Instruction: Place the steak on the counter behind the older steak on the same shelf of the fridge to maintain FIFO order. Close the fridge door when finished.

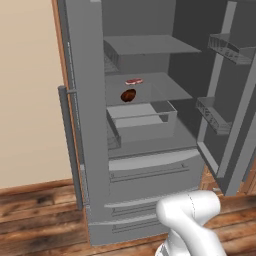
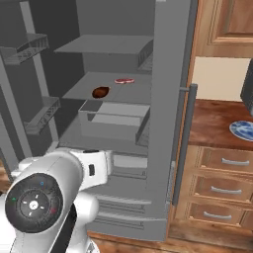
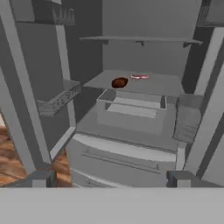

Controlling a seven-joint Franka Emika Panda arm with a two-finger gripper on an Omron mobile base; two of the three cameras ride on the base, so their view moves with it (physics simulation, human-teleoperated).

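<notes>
Near the upper middle of the left base view, the steak (image 1: 133, 81) lies flat on the shelf (image 1: 165, 87) inside the open fridge (image 1: 90, 125), a thin pinkish-red slab with pale marbling. Just below it in the frame, and nearer the shelf's front edge, sits the older steak (image 1: 128, 95), a dark brown-red rounded lump. The two are close together but apart, the pink slab deeper in the compartment than the dark lump.

From the right base view the same pair shows in the upper middle: the steak (image 2: 124, 80) toward the back right of the shelf (image 2: 79, 89), the older steak (image 2: 100, 92) to its lower left near the front. At the right edge of that frame the counter (image 2: 212, 123) runs beside the fridge, reddish-brown wood with drawers (image 2: 225, 188) and silver bar handles beneath, and a blue-patterned plate (image 2: 243, 130) rests on its far right.

Both fridge doors stand open, their wire bins (image 1: 212, 115) visible along the inner faces. A grey drawer bin (image 1: 142, 120) sits below the meat shelf.

Along the bottom of the hand view the gripper (image 3: 109, 178) faces the fridge interior from well back, its two dark finger tips (image 3: 41, 178) spread wide with nothing between them. Upper centre of that view, the older steak (image 3: 119, 82) lies left of the steak (image 3: 139, 77)
</notes>
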